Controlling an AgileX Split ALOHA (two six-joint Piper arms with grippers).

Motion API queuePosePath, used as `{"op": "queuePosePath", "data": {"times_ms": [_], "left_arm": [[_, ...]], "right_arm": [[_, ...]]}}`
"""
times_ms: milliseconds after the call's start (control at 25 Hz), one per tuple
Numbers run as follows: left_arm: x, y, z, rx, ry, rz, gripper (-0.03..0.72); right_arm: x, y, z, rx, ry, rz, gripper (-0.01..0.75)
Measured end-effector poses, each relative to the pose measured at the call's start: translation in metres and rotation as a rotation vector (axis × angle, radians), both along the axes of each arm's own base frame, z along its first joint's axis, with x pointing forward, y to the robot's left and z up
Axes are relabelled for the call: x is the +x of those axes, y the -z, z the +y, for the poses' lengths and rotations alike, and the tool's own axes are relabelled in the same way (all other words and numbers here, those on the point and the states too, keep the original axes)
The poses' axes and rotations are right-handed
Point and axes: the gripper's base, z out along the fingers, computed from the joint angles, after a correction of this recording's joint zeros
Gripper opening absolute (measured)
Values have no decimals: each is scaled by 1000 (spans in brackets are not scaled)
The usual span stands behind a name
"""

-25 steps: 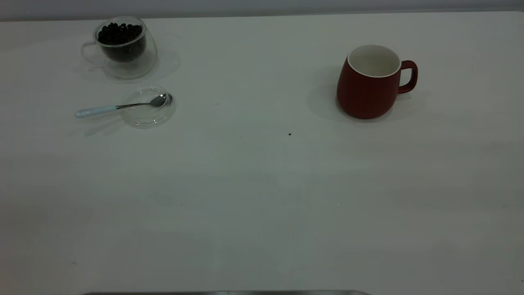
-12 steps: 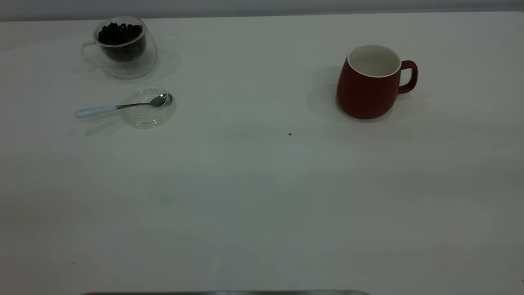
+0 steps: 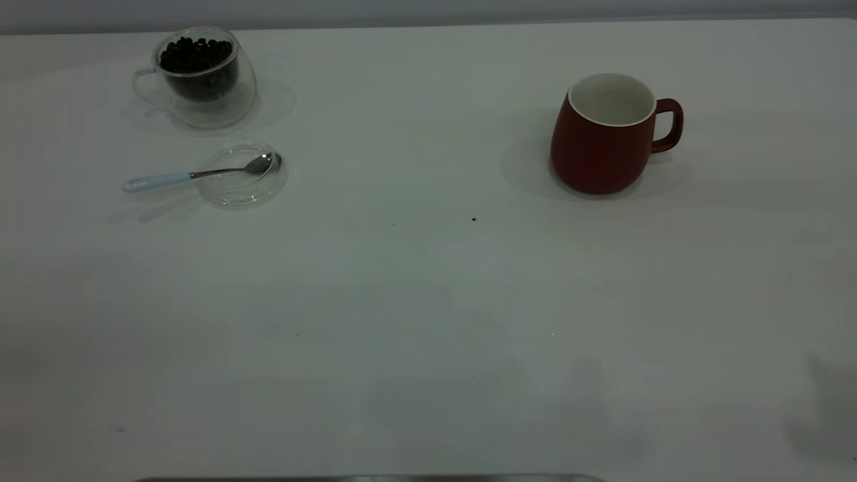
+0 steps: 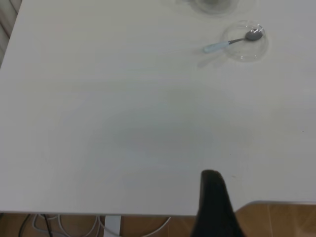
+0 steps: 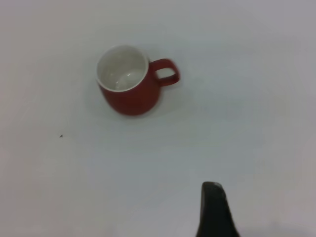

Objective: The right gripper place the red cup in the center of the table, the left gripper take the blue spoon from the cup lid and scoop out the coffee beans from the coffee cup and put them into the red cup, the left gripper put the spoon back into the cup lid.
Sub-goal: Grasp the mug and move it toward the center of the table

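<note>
The red cup (image 3: 602,144) stands upright on the right half of the table (image 3: 428,301), its handle pointing right and its white inside empty. It also shows in the right wrist view as the red cup (image 5: 131,91), well apart from my right gripper (image 5: 213,207). At the far left stands the coffee cup (image 3: 201,80), holding coffee beans (image 3: 196,57). In front of it is the cup lid (image 3: 242,177). The blue spoon (image 3: 194,174) rests with its bowl in the lid and its handle pointing left. My left gripper (image 4: 213,197) hangs over the table's near edge, far from the blue spoon (image 4: 232,42). Neither gripper appears in the exterior view.
A tiny dark speck (image 3: 474,219) lies near the middle of the table. A dim shadow (image 3: 823,408) falls on the near right corner. Beyond the table edge the left wrist view shows wooden floor and cables (image 4: 74,224).
A dim shadow has come onto the table's near right corner. The cups, the lid and the spoon have not moved.
</note>
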Motion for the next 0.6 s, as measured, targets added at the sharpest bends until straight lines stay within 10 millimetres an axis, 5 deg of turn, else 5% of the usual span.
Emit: {"op": "queuePosePath", "data": {"times_ms": [600], "left_arm": [[0,0,0,0,0,0,564]], "right_arm": [[180,105,14,132,-178,382,536]]}}
